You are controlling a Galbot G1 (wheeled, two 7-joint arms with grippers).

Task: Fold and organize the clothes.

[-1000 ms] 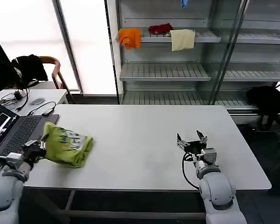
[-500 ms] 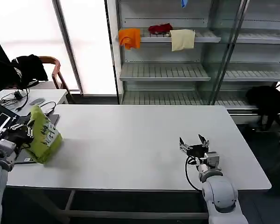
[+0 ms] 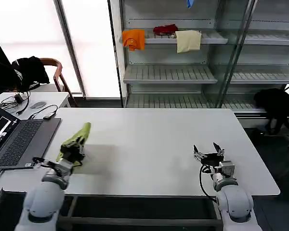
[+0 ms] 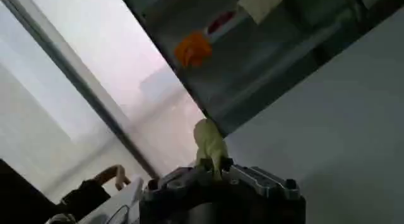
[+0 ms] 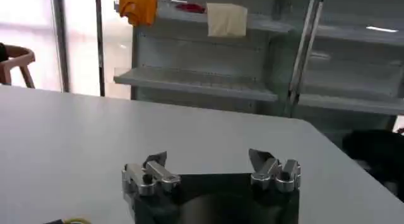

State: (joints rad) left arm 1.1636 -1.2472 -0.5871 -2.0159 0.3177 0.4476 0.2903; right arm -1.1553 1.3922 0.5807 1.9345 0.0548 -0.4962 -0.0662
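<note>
Head view: the left gripper sits low over the near left part of the white table, its jaws clenched on the lime yellow-green T-shirt. The garment is bunched into a narrow bundle that rises from the jaws and slants up and away from the robot, lifted off the tabletop. An open laptop lies at the table's left edge, just beside this gripper. The right gripper rests near the table's front right edge, well apart from the shirt, with its jaws spread wide and nothing between them. Left wrist view: the T-shirt stands up between the closed fingers. Right wrist view: the two fingers of the right gripper stand apart above bare tabletop. Behind the table, metal shelving carries an orange cloth, a red cloth and a cream cloth.
</note>
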